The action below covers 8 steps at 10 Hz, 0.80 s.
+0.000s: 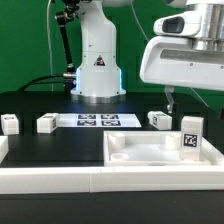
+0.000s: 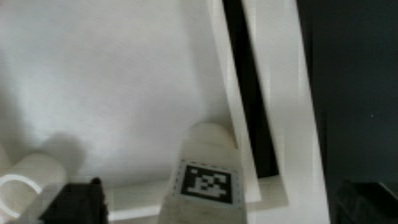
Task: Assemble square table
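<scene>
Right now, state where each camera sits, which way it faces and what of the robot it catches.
Exterior view: sits low, opposite the arm's base, looking across the tabletop; shows the base and the gripper.
Wrist view: rides the wrist, looking down into the tabletop at a leg; shows dark fingers on either side of it.
Shared: the tabletop and, probably, that upright leg.

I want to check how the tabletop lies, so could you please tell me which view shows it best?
The exterior view: the tabletop shows nearly whole there, raised rim included. The wrist view gives only a close, blurred patch of its white surface, with a tagged leg.
</scene>
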Each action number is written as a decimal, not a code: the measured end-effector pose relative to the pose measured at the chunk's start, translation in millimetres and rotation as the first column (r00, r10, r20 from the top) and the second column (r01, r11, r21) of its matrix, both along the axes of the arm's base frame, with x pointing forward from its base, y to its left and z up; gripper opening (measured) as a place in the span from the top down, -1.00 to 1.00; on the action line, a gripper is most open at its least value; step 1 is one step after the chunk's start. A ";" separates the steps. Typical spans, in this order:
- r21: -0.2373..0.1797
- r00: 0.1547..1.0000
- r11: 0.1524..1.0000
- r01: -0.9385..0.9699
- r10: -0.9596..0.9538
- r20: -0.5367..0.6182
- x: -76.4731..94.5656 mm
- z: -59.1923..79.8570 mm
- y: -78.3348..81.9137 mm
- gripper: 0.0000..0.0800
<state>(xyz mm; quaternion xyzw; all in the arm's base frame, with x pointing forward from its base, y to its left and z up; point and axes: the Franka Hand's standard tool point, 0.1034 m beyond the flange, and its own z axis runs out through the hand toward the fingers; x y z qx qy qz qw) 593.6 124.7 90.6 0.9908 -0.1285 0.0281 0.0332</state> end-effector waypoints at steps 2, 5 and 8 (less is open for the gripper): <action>0.004 1.000 1.000 -0.004 0.004 0.014 -2.1 -0.7 1.7 -0.62; 0.024 0.999 0.999 -0.033 0.032 0.038 -44.8 -7.5 9.7 -0.62; 0.026 0.992 0.993 -0.115 0.114 0.057 -69.0 -14.2 8.2 -0.62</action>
